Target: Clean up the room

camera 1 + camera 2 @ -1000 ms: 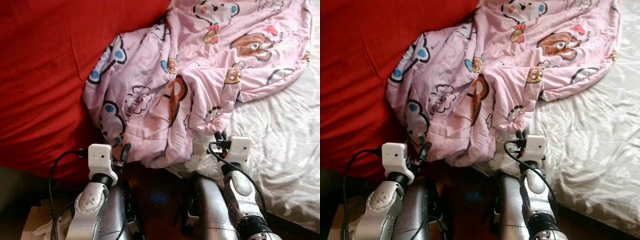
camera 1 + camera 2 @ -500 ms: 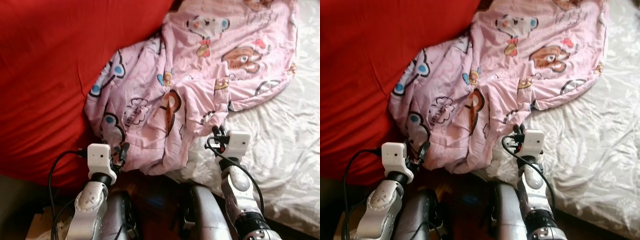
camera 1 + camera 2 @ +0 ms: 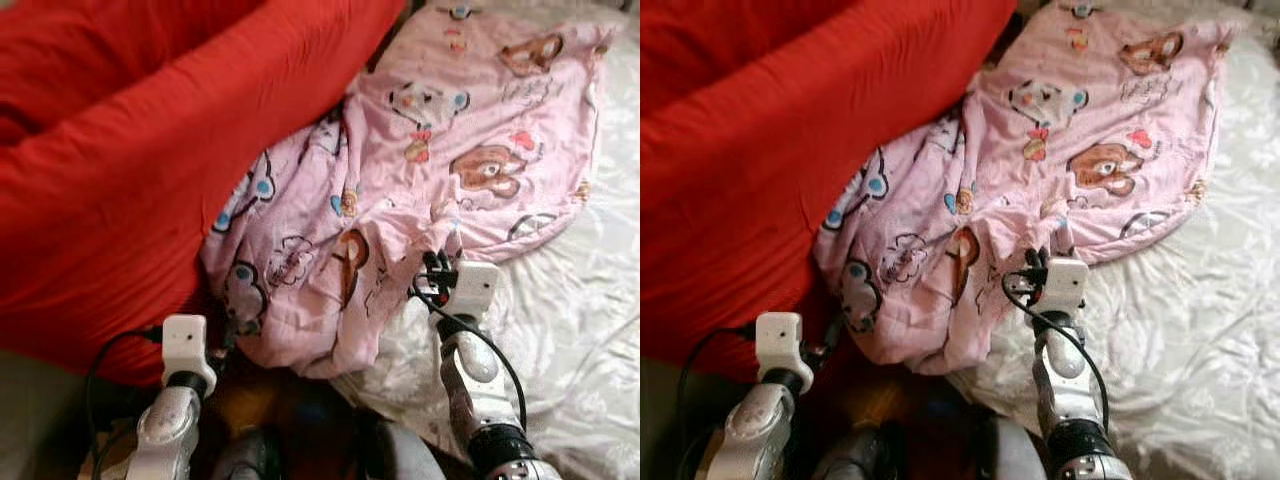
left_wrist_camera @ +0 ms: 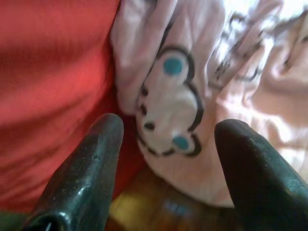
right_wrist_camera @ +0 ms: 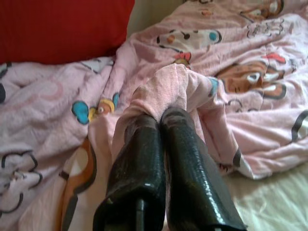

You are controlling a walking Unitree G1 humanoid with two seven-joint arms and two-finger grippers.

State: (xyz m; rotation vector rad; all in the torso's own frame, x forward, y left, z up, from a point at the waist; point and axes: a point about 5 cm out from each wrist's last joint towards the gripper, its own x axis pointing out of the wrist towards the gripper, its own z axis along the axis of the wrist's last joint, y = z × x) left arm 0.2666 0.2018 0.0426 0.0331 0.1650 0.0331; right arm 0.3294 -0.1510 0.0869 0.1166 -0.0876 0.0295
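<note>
A: Step in hand?

B: Straightening the bedding, by the look of it. Pink cartoon-print quilt (image 3: 400,210) lying rumpled across the white bedsheet (image 3: 560,330), one end bunched against the red duvet (image 3: 130,170), lower corner spilling off the bed edge.

A: Right gripper (image 5: 161,120)?

B: Fingers pressed together, pinching a raised fold of the quilt at the tips. Fold standing up like a small peak just ahead of the black fingers (image 5: 180,159). Rest of the quilt spread beyond and to both sides of that pinch; bare bedsheet close beside it.

A: Left gripper (image 4: 166,139)?

B: Spread wide, holding nothing. Hanging corner of the quilt, with a blue-dotted cartoon patch, straight ahead between the two fingers, near but apparently not touching. Red duvet alongside one finger, dark floor (image 4: 159,207) below.

A: Next move?

B: Probably drawing the left back, away from the quilt, while the right keeps its pinch so the quilt opens flat over the sheet. Needs a firm pinch on the right, since thin fabric slips; needs the left kept open, to avoid catching the duvet.
</note>
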